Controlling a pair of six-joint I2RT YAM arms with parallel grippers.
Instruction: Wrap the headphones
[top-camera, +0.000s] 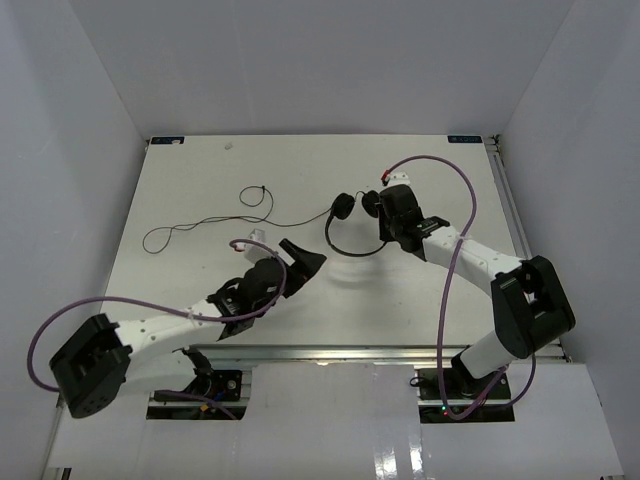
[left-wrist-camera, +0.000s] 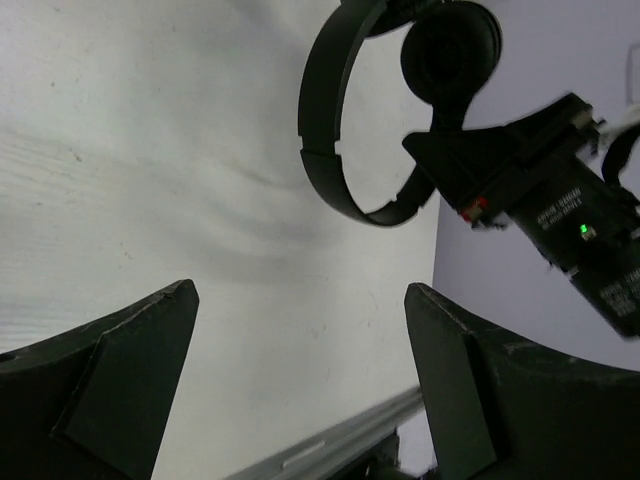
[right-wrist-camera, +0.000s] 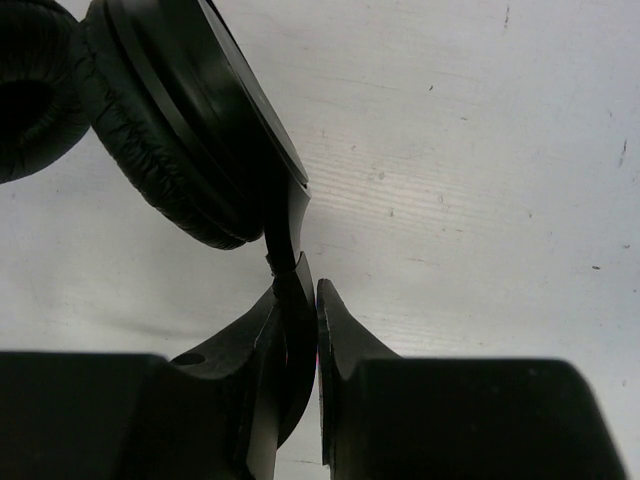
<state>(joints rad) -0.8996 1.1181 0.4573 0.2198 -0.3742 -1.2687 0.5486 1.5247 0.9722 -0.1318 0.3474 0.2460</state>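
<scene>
The black headphones (top-camera: 343, 207) hang from my right gripper above the middle of the white table, their thin headband (top-camera: 349, 253) curving toward the near edge. Their thin cord (top-camera: 290, 222) trails away to the left in loose loops. My right gripper (top-camera: 383, 212) is shut on the headband stem just below one padded earcup (right-wrist-camera: 180, 130), with the stem pinched between the fingertips (right-wrist-camera: 335, 310). My left gripper (top-camera: 300, 262) hangs open just near-left of the headband (left-wrist-camera: 325, 150), with nothing between its fingers (left-wrist-camera: 130, 370).
Purple robot cables (top-camera: 455, 250) arc over both arms. White walls enclose the table on three sides, and a metal rail (top-camera: 330, 352) runs along its near edge. The cord's far end (top-camera: 147, 240) lies near the left side of the table.
</scene>
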